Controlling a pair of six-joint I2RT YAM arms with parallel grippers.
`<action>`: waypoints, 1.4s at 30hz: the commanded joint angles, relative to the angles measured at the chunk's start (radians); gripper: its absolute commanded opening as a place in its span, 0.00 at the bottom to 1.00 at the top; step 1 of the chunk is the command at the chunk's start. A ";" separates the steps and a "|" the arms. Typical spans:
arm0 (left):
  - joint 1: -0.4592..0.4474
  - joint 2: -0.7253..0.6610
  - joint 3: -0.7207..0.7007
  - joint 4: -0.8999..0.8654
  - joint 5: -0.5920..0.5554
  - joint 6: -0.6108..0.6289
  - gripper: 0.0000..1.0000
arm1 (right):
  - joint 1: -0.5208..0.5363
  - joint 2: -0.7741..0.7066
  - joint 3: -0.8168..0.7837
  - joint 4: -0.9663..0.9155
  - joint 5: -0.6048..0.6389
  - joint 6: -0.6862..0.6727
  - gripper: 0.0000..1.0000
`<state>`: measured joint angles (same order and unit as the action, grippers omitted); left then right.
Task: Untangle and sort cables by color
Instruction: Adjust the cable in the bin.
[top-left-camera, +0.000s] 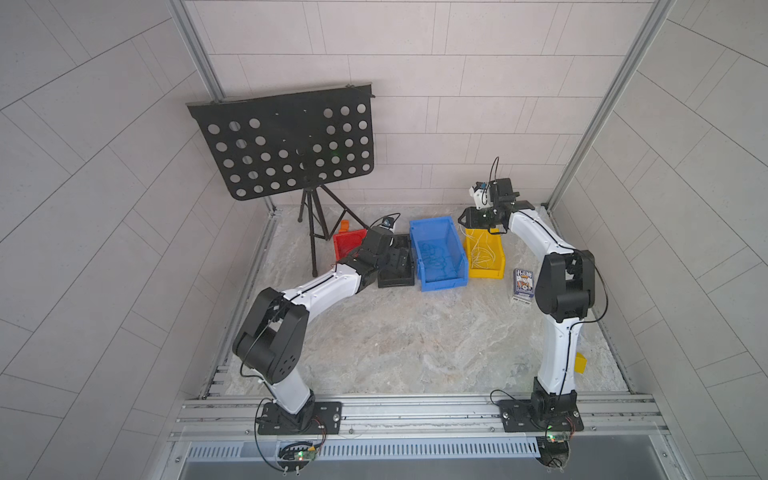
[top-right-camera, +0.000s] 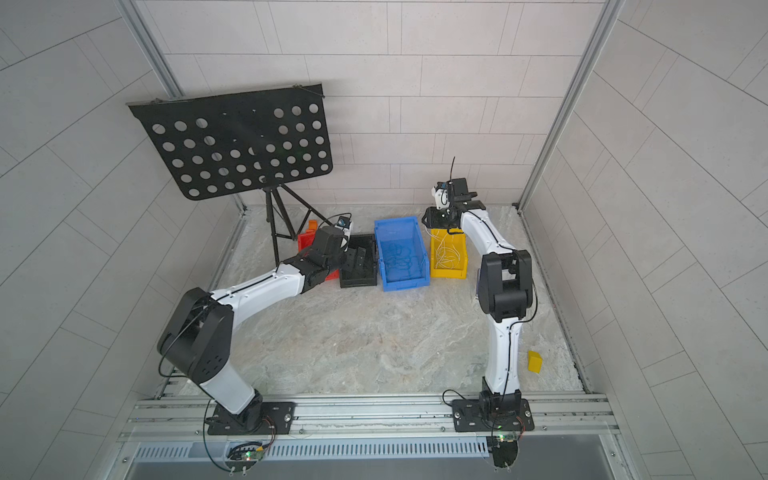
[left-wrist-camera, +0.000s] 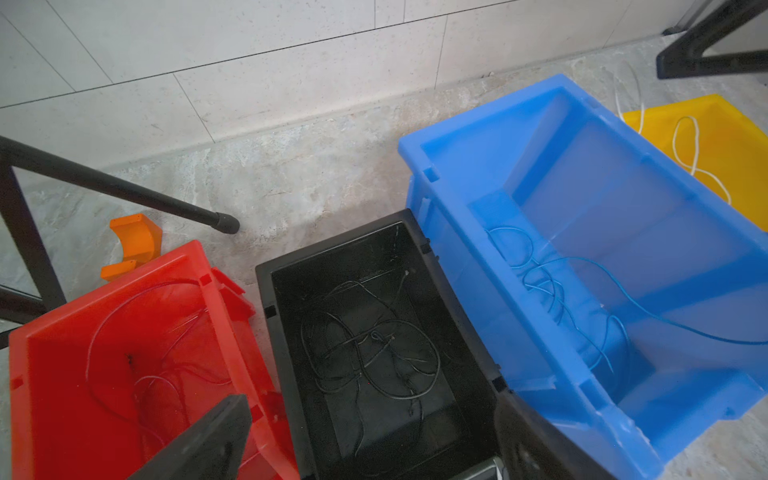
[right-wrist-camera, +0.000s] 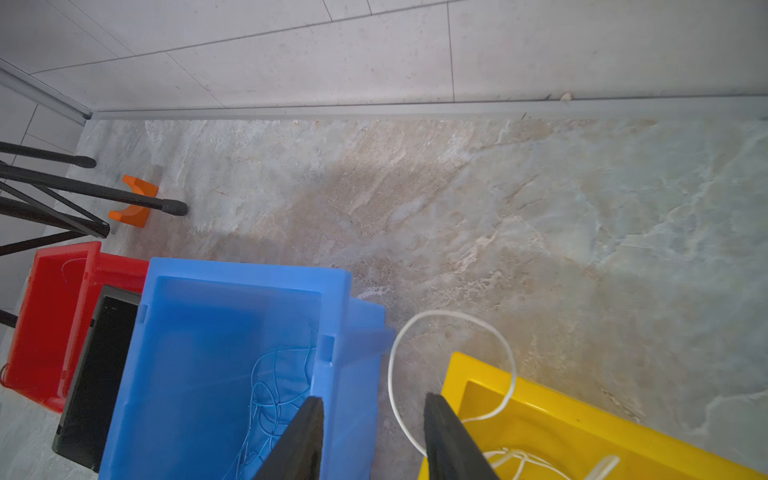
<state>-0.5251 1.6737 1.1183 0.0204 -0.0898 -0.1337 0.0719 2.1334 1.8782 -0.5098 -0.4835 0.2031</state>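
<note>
- Are you nearly done sorting?
- I think so. Close to me, the bench (top-left-camera: 395, 353) has no loose cables that I can see. There is just a yellow block (top-right-camera: 535, 360) at 4 o'clock and a card box (top-left-camera: 523, 286) at 3 o'clock.
- So where are the cables?
- Far off, toward 12 o'clock, in four bins side by side. The red cables (left-wrist-camera: 104, 324) lie in the red bin (left-wrist-camera: 41, 395). The black cables (left-wrist-camera: 374, 338) lie in the black bin (left-wrist-camera: 332, 239). The blue cables (left-wrist-camera: 540, 282) lie in the blue bin (left-wrist-camera: 490, 111). The white cables (right-wrist-camera: 453, 312) are in the yellow bin (right-wrist-camera: 582, 405), but one white loop hangs out over its rim. Tucking that in may be the last job.
- And your arms?
- My left arm stretches out low. My left tool (left-wrist-camera: 370, 415) hangs wide and empty over the black bin. My right arm stands tall, then bends over. My right tool (right-wrist-camera: 372, 399) is half wide above the yellow bin's far end, and it pinches nothing.
</note>
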 joint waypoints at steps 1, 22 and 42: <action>0.000 -0.011 -0.015 0.041 0.026 -0.013 1.00 | 0.000 0.040 0.035 0.033 -0.040 0.031 0.43; 0.000 0.030 -0.016 0.082 0.048 -0.026 1.00 | -0.008 0.027 0.003 0.073 0.009 0.014 0.00; 0.000 -0.014 -0.034 0.064 0.122 -0.044 1.00 | 0.008 -0.114 -0.386 0.115 0.260 -0.032 0.00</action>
<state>-0.5220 1.6978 1.0939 0.0799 0.0154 -0.1680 0.0795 1.9663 1.5047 -0.3817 -0.2634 0.1799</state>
